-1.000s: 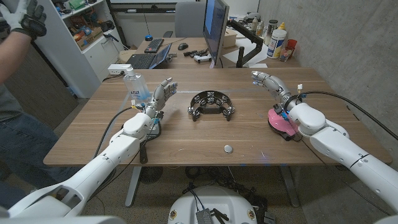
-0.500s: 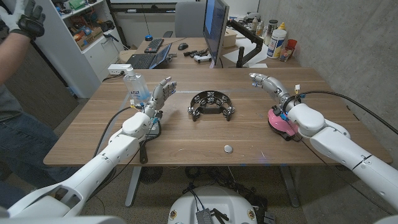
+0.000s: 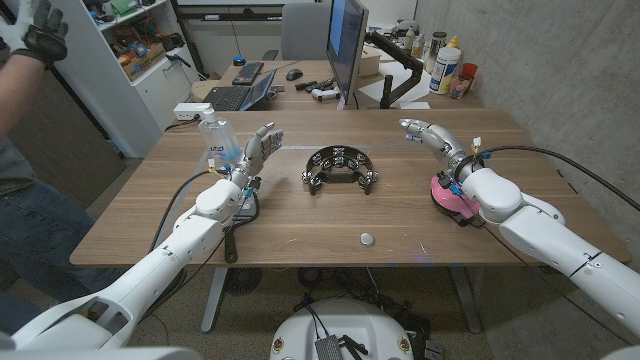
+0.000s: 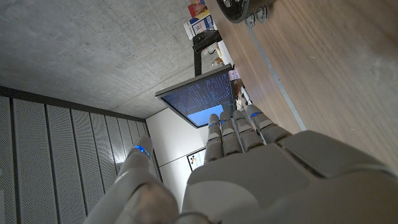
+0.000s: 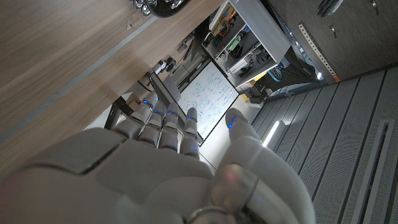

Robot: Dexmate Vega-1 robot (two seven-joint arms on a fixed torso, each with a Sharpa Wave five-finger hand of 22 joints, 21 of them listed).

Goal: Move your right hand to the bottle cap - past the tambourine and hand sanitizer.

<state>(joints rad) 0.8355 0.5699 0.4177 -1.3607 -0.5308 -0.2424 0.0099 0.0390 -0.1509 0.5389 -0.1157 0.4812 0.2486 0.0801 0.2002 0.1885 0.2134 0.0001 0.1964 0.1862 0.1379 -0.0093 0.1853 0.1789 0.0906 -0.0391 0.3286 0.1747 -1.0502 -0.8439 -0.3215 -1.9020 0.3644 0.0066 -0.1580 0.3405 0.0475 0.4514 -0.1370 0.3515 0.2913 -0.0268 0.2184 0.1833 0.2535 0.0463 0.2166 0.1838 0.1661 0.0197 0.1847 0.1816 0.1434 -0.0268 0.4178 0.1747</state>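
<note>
A small silver bottle cap (image 3: 367, 239) lies near the table's front edge, about the middle. A black tambourine (image 3: 339, 167) with metal jingles sits behind it at the table's centre; part of it shows in the left wrist view (image 4: 244, 9) and the right wrist view (image 5: 157, 5). A clear hand sanitizer bottle (image 3: 219, 140) stands at the back left. My right hand (image 3: 428, 132) hovers at the back right, fingers extended and close together, holding nothing, far from the cap. My left hand (image 3: 256, 152) stands beside the sanitizer, fingers close together and empty.
A pink object (image 3: 451, 194) lies under my right forearm. A monitor (image 3: 346, 45), a laptop (image 3: 236, 95) and bottles (image 3: 447, 65) stand on the desk behind. A person's gloved hand (image 3: 40, 30) is raised at the far left. Black cables (image 3: 235, 215) run by my left arm.
My right hand has drifted slightly left. The person's raised hand has shifted a little. My left hand stays put.
</note>
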